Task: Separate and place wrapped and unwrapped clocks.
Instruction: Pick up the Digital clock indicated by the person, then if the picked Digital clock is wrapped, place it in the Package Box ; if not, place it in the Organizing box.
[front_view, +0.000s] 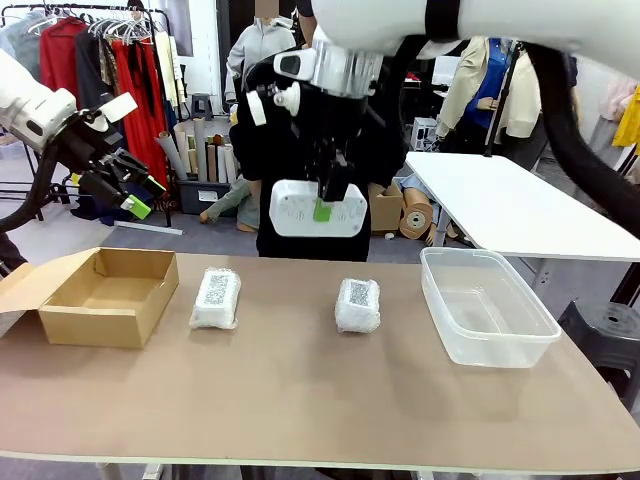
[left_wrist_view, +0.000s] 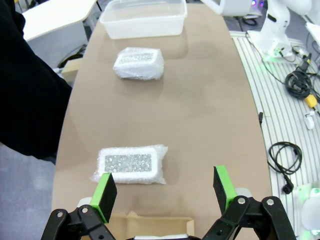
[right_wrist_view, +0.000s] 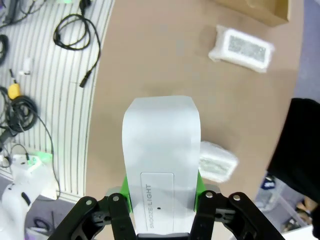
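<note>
r hand is clamped on the bare clock, high above the desk, roughly over the mid wrapped clock. l hand is spread wide and empty, above the box edge. the other wrapped clock lies just beside the box. both wrapped units sit on the desk, well apart.

risks, my est.:
1. grip is near the middle only; the smooth casing overhangs on both sides. fast swing or wrist roll → clock pivots or slips, falls onto the wrapped unit below.
2. low approach to the tub → clock clips the rim, tub skids.
3. release from height → hard impact, poss. casing damage.
4. which container takes bare units: cannot tell. wrong pick = mis-sort.
</note>
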